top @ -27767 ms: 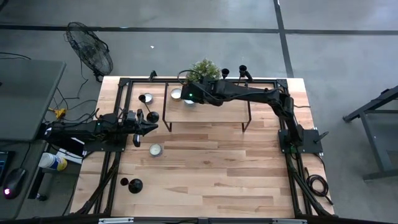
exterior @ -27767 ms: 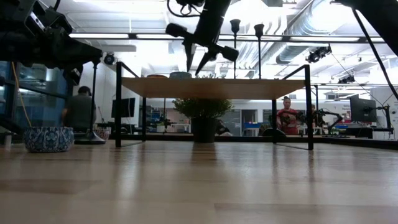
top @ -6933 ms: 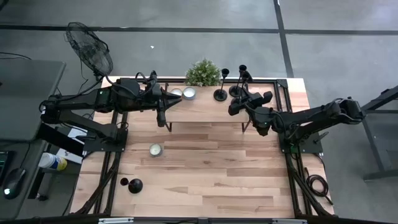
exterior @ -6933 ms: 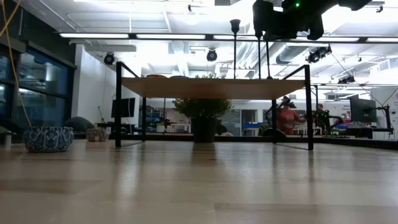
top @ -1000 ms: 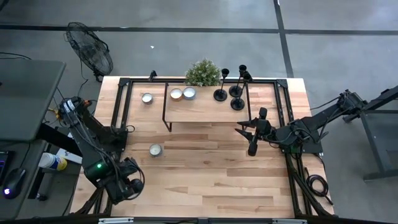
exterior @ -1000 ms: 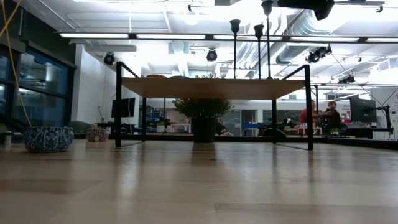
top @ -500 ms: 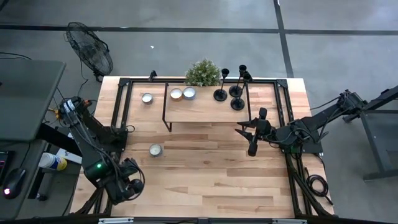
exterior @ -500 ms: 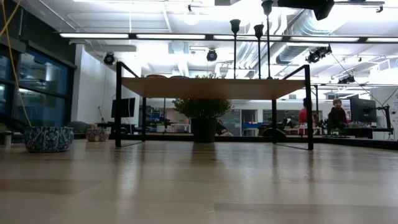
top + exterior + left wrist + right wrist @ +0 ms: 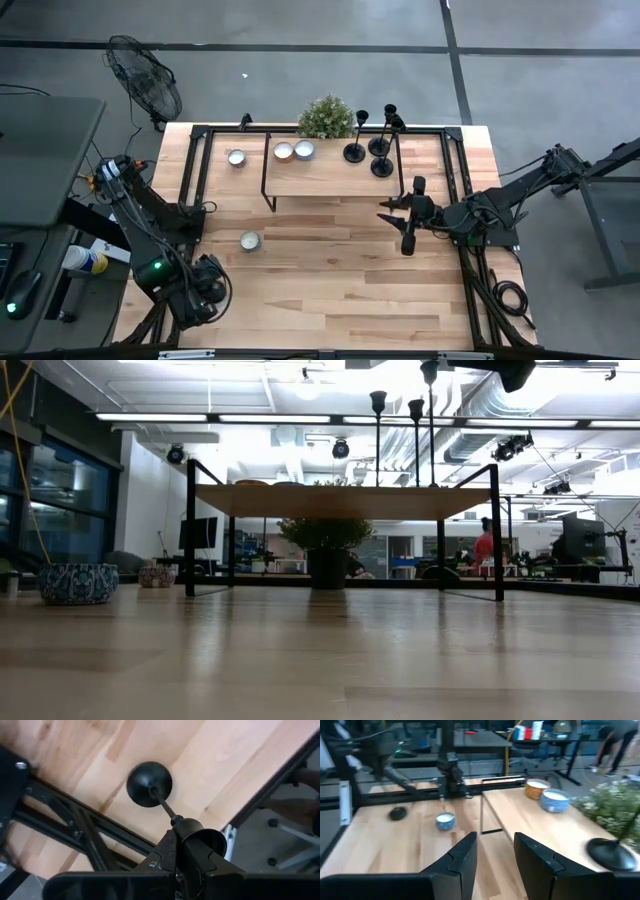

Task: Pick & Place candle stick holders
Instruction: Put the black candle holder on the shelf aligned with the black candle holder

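Left gripper [image 9: 187, 851], low over the table's front left corner, is clamped on the rim of the cup of the last candle stick holder [image 9: 150, 783]; its long axis runs upright from the round base on the wood up into the jaws. Three other holders [image 9: 368, 152] stand on the raised shelf [image 9: 320, 175], close together toward the back right. Right gripper [image 9: 405, 218] waits with fingers parted, empty, much nearer that shelf.

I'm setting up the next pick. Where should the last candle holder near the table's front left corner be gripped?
On the rim of its cup, from above: the candle holder stands upright on a wide round base. The left gripper is shut there.
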### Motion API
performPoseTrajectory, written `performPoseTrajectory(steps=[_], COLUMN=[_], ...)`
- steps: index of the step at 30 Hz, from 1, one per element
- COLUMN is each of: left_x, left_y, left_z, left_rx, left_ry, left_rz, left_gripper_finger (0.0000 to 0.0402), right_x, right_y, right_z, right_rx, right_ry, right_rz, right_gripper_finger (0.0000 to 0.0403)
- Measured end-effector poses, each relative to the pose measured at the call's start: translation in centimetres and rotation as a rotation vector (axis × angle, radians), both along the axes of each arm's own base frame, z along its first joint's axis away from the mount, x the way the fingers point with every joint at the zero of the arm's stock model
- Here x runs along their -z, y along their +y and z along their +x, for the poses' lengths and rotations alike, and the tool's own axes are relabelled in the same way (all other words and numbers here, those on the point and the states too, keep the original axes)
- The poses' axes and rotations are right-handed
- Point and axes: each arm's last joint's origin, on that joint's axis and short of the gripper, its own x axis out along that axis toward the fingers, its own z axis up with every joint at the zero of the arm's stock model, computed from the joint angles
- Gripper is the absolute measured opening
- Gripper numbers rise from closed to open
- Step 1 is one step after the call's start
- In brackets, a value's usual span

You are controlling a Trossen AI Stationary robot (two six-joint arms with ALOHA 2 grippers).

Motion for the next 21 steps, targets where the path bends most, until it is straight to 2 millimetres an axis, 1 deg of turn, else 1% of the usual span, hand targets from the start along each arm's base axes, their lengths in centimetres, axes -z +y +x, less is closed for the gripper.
performPoseTrajectory(steps=[3,7,10,16,21], left_x=[-0.9,-2.4,-4.0,-6.5,-7.8], left_y=[0.1,0.5,1.2,3.3,5.7], left_z=[0.1,1.1,2.3,4.8,6.7], left_rx=[-0.043,-0.101,-0.120,-0.105,-0.116], left_ry=[-0.025,-0.097,-0.171,-0.275,-0.336], left_rz=[0.004,-0.016,-0.045,-0.071,-0.061], left_gripper_finger=[0.0002,0.0001,0.0001,0.0001,0.0000], right_x=[0.0,0.0,0.1,0.0,0.1], right_y=[0.1,0.2,0.2,0.8,1.6], right_z=[0.0,0.0,0.1,0.8,2.4], right_rx=[-0.030,-0.070,-0.101,-0.190,-0.217], right_ry=[0.005,0.010,0.016,-0.003,-0.073], right_rz=[0.006,0.015,0.023,-0.013,-0.062], right_gripper_finger=[0.0122,0.0122,0.0122,0.0122,0.0132])
